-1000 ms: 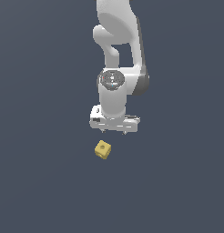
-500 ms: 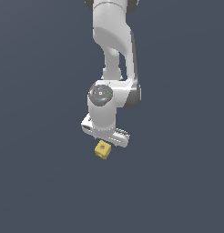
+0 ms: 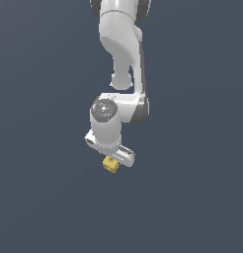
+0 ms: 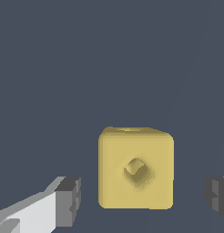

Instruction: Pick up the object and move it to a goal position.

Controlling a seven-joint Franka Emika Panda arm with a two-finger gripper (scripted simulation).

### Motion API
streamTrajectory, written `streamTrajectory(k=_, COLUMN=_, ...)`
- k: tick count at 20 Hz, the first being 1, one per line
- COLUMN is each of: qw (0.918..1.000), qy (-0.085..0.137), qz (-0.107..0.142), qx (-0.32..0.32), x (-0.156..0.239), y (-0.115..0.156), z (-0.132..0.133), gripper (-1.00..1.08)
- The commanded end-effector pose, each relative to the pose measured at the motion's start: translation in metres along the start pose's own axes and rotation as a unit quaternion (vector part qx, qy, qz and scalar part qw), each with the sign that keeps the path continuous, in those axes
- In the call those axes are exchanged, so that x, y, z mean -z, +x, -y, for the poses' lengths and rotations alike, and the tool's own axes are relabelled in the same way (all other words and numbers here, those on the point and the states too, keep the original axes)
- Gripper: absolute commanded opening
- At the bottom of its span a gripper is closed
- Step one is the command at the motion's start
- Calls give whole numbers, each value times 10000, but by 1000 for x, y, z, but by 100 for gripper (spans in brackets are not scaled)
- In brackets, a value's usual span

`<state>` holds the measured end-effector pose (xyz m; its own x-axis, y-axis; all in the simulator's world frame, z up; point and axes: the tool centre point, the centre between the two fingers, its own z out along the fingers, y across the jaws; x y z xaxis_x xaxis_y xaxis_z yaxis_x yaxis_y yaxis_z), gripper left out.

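Tool spread wide, fingers on either side of the yellow cube, gaps both sides. Cube sits just beneath the tool; contact with the surface seemingly, view unclear.

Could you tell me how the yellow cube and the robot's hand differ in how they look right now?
Colour: the yellow cube is plain yellow, while the hand is white with dark grey fingertips. Size: the exterior view shows the cube much smaller than the hand. Shape: the cube is one block with a small hole in one face, while the hand ends in two separated fingers, one either side of the cube.
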<state>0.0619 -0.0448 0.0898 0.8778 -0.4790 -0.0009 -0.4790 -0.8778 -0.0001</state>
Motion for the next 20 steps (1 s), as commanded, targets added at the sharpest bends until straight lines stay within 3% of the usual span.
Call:
streamTrajectory(k=1, qw=10000, qy=0, qz=0, qx=-1, x=0, y=0, z=0, gripper=100)
streamTrajectory(k=19, qw=10000, qy=0, qz=-4, qx=-25, x=-50, y=1, z=0, gripper=100)
streamTrajectory(k=20, qw=10000, qy=0, qz=-4, qx=-25, x=-50, y=1, z=0, gripper=-100)
